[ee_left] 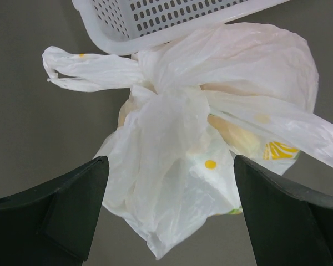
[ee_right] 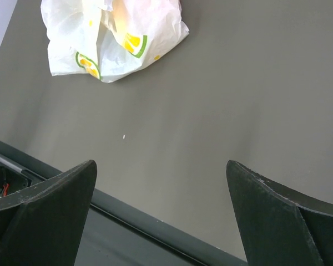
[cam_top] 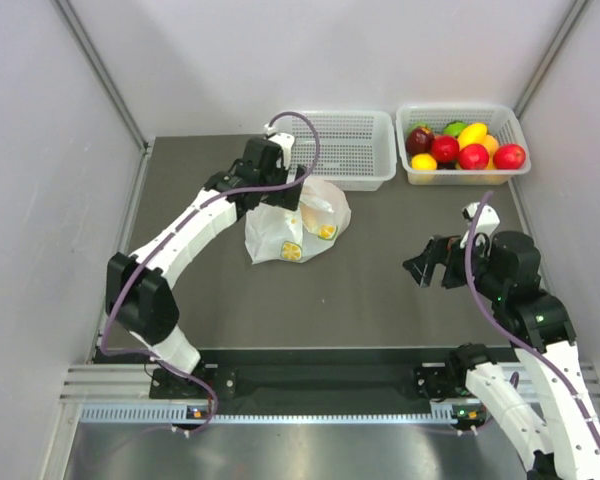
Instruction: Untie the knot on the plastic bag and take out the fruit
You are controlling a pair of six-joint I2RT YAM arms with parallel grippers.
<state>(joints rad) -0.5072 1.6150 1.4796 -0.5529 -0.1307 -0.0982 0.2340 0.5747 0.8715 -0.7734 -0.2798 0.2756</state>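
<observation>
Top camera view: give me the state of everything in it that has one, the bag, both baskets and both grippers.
Plastic bag, tied shut, lying on the table.
Knot, not yet undone.
Bagged fruit, inside, faintly visible through the plastic.
Left gripper, open, above the knot.
Right gripper, open, holding nothing.
Left basket, empty.
Right basket, full of loose fruit.

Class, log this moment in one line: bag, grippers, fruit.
plastic bag: knotted, on table | left gripper: open, at bag, nothing held | right gripper: open, clear of bag | fruit: inside bag
</observation>
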